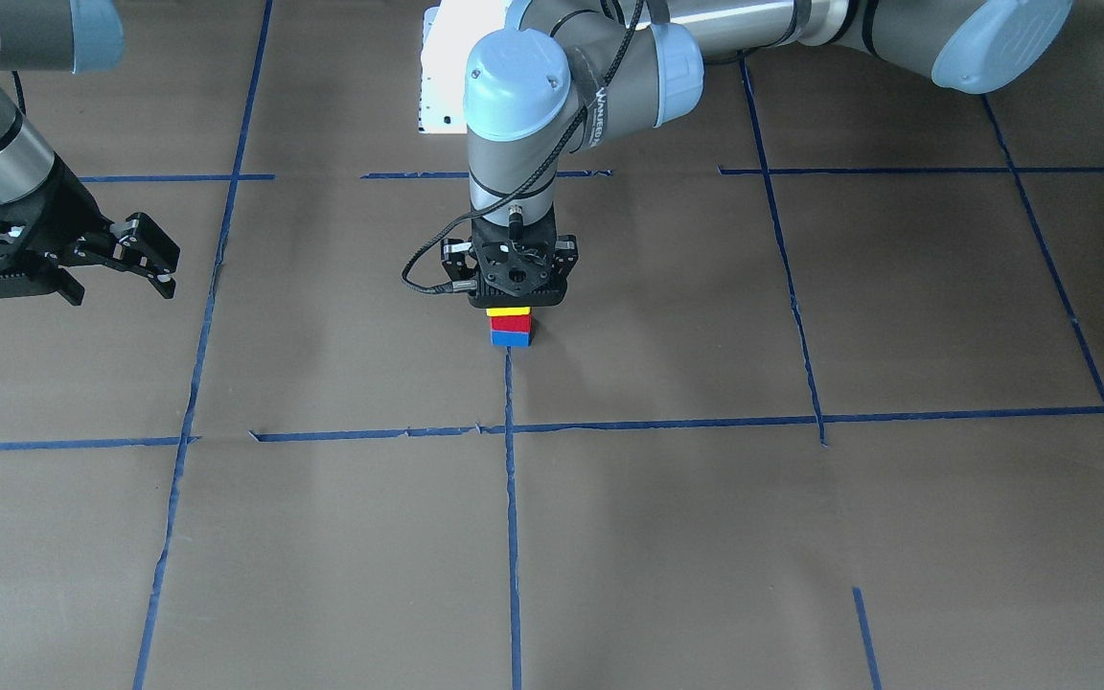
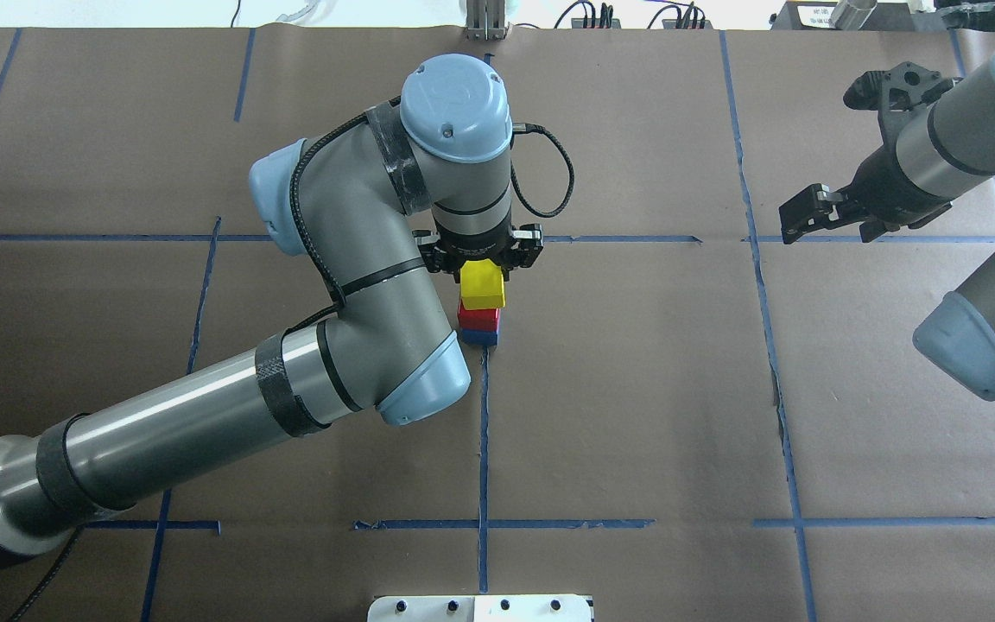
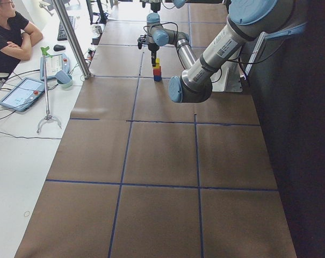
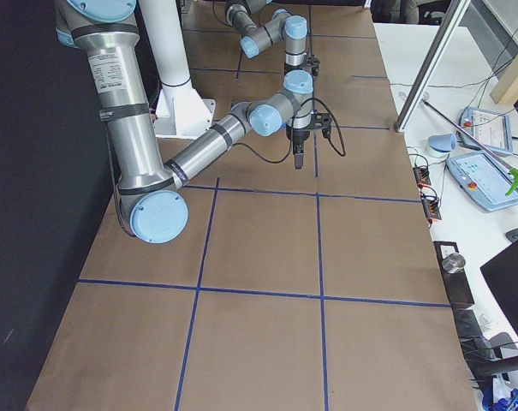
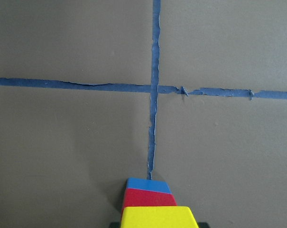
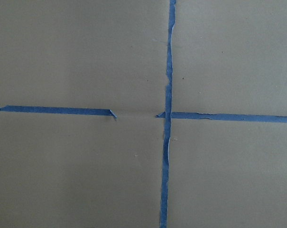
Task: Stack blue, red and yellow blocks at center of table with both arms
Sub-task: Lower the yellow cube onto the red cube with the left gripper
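A stack stands at the table's centre on a blue tape line: blue block (image 1: 511,339) at the bottom, red block (image 1: 510,324) on it, yellow block (image 1: 508,310) on top. It also shows in the overhead view, where the yellow block (image 2: 482,286) sits squarely on the red block (image 2: 478,317). My left gripper (image 1: 512,299) points straight down over the stack and is shut on the yellow block (image 5: 157,217), which rests on the red block (image 5: 149,197). My right gripper (image 1: 121,286) is open and empty, held above the table far to the robot's right.
Blue tape lines divide the brown table into a grid (image 6: 166,114). The robot's white base plate (image 2: 480,607) lies at the near edge. An operator (image 3: 12,32) sits at a side desk with tablets beyond the table's far edge.
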You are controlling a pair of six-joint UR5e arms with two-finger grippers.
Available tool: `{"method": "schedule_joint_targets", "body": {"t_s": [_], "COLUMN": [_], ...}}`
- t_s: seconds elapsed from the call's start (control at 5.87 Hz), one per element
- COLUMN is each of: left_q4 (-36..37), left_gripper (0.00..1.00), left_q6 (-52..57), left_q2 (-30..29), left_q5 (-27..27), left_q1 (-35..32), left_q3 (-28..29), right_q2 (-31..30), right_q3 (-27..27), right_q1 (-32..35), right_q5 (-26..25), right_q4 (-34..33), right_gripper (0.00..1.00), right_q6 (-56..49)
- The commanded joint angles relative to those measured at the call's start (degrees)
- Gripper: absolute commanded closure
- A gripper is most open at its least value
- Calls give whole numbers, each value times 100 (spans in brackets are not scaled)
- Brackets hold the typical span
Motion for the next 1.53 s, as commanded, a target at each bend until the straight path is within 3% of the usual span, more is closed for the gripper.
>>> {"method": "schedule_joint_targets", "body": {"t_s": [0.0, 1.02, 1.36], "left_q4": [6, 6, 6], "left_gripper": [100, 100, 91], "left_q6": [0, -9, -18], "left_q2": [2, 46, 46], "left_q5": [-9, -9, -9], "left_q1": [0, 36, 97], "left_q3": [-22, -40, -40], "right_q2": [0, 0, 0], "right_q3": [-1, -1, -9], "right_q1": [-12, -38, -38], "right_q5": [-9, -9, -9], "right_q4": [0, 0, 0], "right_gripper": [0, 0, 0], "right_q6": [21, 30, 30]}}
